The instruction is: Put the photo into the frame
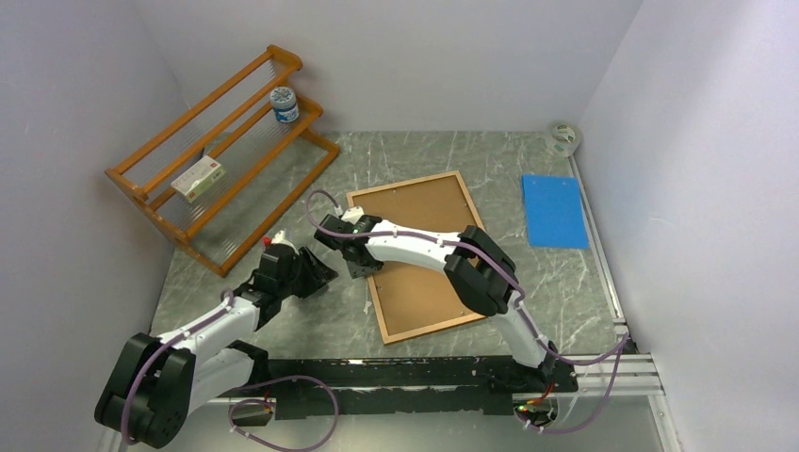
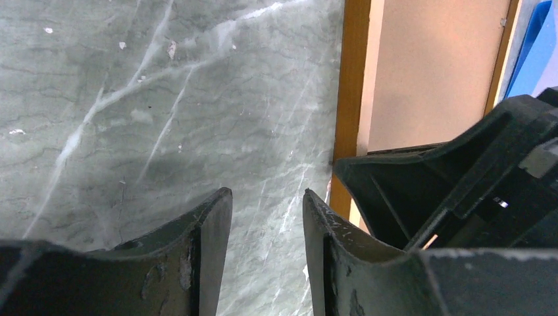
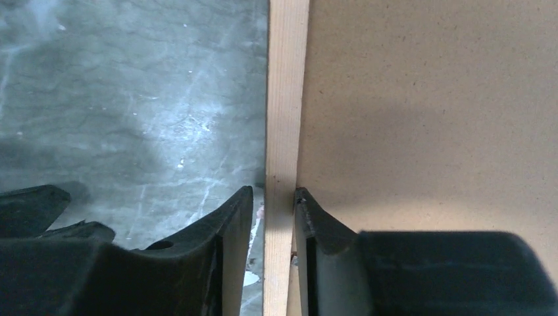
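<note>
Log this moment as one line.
left gripper: open, empty, over table beside frame | right gripper: straddling frame rail, grip unclear | backing board: within frame | photo: not visible

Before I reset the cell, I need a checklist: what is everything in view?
frame: one, light-brown wood, flat mid-table
board: one, plain brown, inside the frame
sheet: one, blue, right of the frame
tape roll: one, pale, far right corner
rack: one, orange, far left
jar: one, white with a blue lid, on the rack
box: one, white and green, on the rack
table: one, grey marble
photo: none seen
left arm: white and black, jaws open over the table by the frame
right arm: white and black, jaws astride the frame's left rail, grip unclear
</note>
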Controlling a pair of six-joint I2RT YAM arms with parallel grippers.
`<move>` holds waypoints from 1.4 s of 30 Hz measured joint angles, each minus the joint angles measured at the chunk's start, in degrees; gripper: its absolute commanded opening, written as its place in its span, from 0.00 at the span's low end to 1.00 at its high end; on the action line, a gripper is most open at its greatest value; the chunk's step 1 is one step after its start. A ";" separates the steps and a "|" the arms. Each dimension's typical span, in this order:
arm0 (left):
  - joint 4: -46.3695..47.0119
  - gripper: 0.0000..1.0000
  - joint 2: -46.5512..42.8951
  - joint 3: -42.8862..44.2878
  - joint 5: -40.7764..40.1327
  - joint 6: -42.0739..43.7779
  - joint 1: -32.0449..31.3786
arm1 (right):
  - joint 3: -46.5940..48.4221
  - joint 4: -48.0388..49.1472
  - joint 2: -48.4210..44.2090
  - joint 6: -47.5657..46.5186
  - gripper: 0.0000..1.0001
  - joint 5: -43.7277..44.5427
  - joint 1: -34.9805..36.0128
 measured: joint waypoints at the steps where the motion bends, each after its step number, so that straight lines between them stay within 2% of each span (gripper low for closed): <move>1: 0.48 0.50 -0.07 -0.26 0.13 -0.02 0.00 | 0.04 -0.33 0.17 -0.04 0.30 0.13 0.02; 4: 2.27 0.55 -0.11 -1.18 1.42 -0.04 0.00 | 0.33 -1.16 0.35 -0.07 0.27 0.15 0.02; 8: 5.46 0.69 -0.11 -3.08 3.82 -0.35 0.00 | 0.68 -1.66 0.57 -0.04 0.30 0.04 -0.02; 10: 6.88 0.73 0.00 -3.91 4.96 -0.59 0.00 | 1.36 -2.29 0.96 0.02 0.25 -0.09 -0.02; 13: 9.22 0.77 0.85 -4.09 6.58 -0.63 0.00 | 2.51 -3.58 1.62 0.09 0.07 0.02 -0.04; 14: 9.99 0.78 1.38 -4.09 7.19 -0.66 0.00 | 2.56 -3.74 1.62 0.28 0.04 0.09 -0.09; 21: 19.47 0.82 4.00 -6.84 12.85 -0.63 0.00 | 2.91 -3.41 1.36 0.94 0.02 -0.11 -0.11; 24: 22.53 0.82 3.08 -8.94 15.54 -0.63 0.00 | 2.93 -3.17 0.13 1.25 0.02 -0.55 -0.15; 31: 22.49 0.83 -0.17 -8.72 19.87 0.00 0.00 | 5.44 -2.10 -5.27 2.75 0.03 -2.80 -0.39; 37: 24.87 0.80 4.76 -5.29 26.58 -0.11 0.04 | 6.86 -0.87 -6.73 3.85 0.03 -5.05 -0.70; 39: 26.16 0.77 6.75 -5.29 28.22 -0.90 0.04 | 7.02 -0.50 -6.73 4.11 0.03 -5.38 -0.74; 42: 28.26 0.63 8.74 -5.29 29.68 -2.19 0.07 | 7.04 -0.26 -6.73 4.39 0.04 -6.29 -0.94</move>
